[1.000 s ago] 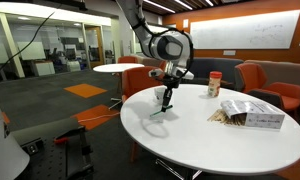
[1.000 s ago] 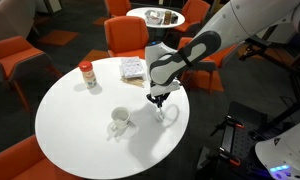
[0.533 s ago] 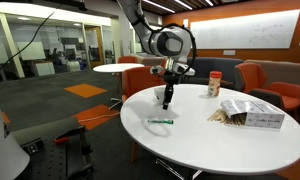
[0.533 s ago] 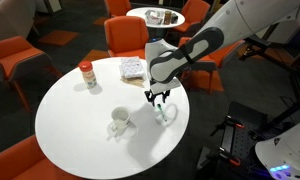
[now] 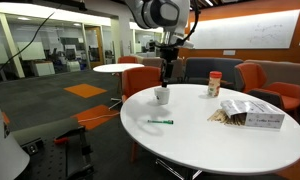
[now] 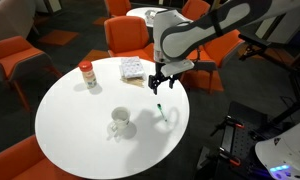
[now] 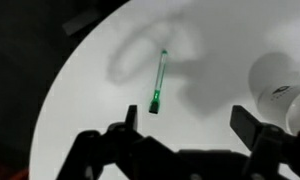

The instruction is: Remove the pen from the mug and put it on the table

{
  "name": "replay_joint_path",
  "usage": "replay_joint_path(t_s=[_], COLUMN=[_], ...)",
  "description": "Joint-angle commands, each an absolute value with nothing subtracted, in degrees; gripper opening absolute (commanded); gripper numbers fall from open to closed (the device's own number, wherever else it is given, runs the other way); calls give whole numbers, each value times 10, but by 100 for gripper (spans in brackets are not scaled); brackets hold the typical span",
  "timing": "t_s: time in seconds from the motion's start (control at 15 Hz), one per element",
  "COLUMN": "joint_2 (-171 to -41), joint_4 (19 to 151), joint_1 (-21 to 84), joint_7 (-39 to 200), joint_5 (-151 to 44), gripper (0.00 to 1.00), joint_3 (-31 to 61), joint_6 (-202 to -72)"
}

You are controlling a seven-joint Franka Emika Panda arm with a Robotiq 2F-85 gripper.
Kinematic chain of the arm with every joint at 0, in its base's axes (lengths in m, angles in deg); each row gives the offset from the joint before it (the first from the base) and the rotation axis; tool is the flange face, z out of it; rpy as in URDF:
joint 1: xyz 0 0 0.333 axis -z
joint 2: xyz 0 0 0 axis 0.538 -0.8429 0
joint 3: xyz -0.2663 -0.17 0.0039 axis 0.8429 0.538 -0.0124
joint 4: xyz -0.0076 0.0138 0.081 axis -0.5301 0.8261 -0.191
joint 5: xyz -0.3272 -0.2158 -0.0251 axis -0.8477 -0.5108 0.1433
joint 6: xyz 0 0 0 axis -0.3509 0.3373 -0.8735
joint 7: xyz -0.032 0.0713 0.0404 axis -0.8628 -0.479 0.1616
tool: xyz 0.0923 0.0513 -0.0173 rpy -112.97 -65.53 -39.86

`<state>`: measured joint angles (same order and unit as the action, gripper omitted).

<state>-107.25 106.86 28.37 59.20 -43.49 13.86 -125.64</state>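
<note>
The pen lies flat on the desk, near the mug and outside it, so the hand hangs above it, fingers spread and empty, probably because the task is done.

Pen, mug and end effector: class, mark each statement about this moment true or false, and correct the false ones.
1. The pen lies flat on the table. True.
2. The end effector grips the pen. False: it hangs open and empty above the table.
3. The pen stands in the mug. False: it lies on the table, apart from the mug.
4. The mug stands upright. True.
</note>
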Motion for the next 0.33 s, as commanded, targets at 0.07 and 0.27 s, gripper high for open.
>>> replay_joint_path(t_s=[0.07, 0.27], joint_2=[-1016, -999], joint_4=[1106, 1122], joint_1=[292, 292], joint_7=[645, 663], joint_5=[-440, -446], gripper=[100, 100], joint_3=[129, 127], joint_6=[-1222, -1219])
